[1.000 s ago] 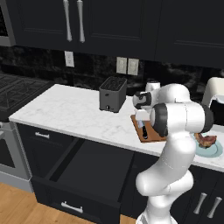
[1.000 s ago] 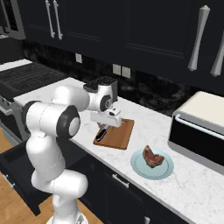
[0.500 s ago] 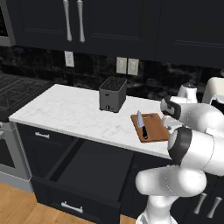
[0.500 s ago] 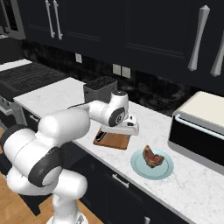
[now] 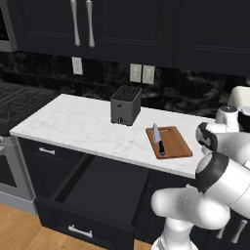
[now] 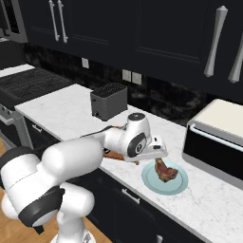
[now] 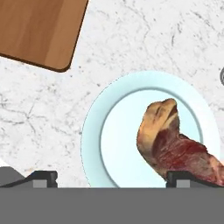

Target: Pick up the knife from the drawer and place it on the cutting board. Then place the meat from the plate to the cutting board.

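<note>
Black drawer (image 5: 100, 193) is hanging open under the counter at far left, interior dark. Moving right: toaster (image 5: 125, 105), then the cutting board (image 5: 169, 142) with the knife (image 5: 157, 138) lying on it, so step one looks done. Right of the board, the plate (image 6: 153, 182) is sitting on the marble with the meat (image 6: 164, 171) on it, lying toward one side of the plate.

Risk, as I'm reading it: the gripper (image 7: 111, 177) is hovering above the plate, but the meat (image 7: 175, 146) is lying under one fingertip rather than between them, so a straight descent could jab the chunk or skid the plate (image 7: 118, 140).

Jaws are standing wide apart, holding nothing, touching nothing.
</note>
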